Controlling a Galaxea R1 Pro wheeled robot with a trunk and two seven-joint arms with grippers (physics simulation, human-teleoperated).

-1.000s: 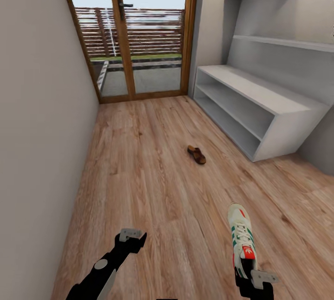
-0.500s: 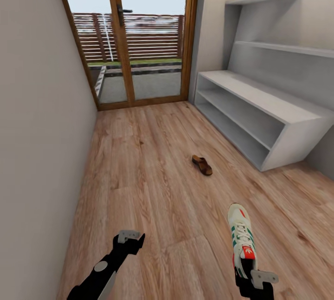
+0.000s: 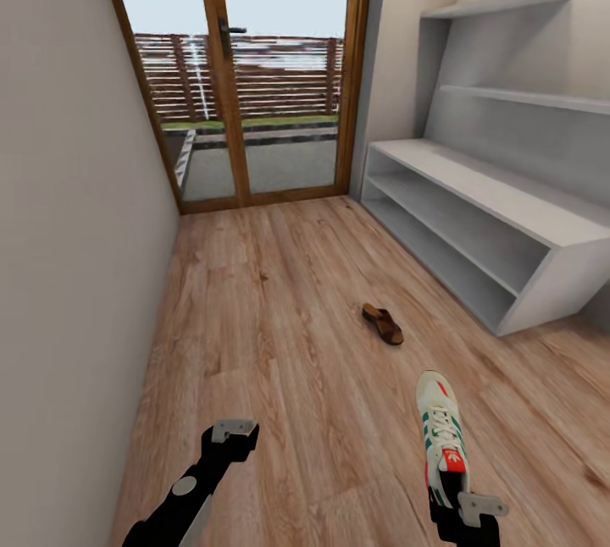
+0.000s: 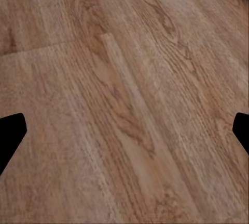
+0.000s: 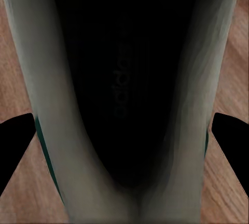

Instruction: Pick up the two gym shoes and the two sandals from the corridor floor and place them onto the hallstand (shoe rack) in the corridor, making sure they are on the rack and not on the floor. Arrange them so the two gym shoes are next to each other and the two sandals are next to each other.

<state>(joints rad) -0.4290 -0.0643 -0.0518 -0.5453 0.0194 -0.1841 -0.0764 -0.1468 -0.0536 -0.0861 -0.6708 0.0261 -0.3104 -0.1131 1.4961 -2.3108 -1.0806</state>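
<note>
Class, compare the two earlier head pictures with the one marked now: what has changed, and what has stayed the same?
The whole head view has shifted, so the camera moved; the sandal and hallstand only slid across the picture and look nearer. Nothing was taken hold of or let go. Unchanged: the right gripper carries the gym shoe at the same spot in the view, and the left gripper hangs open over the floor.

Home corridor, by my read: narrow, plank floor (image 3: 280, 318), plain wall (image 3: 68, 191) at my left, wood-framed glass door (image 3: 246, 73) onto a fenced yard, grey hallstand (image 3: 500, 217), a sandal (image 3: 383, 323) lying loose.
</note>
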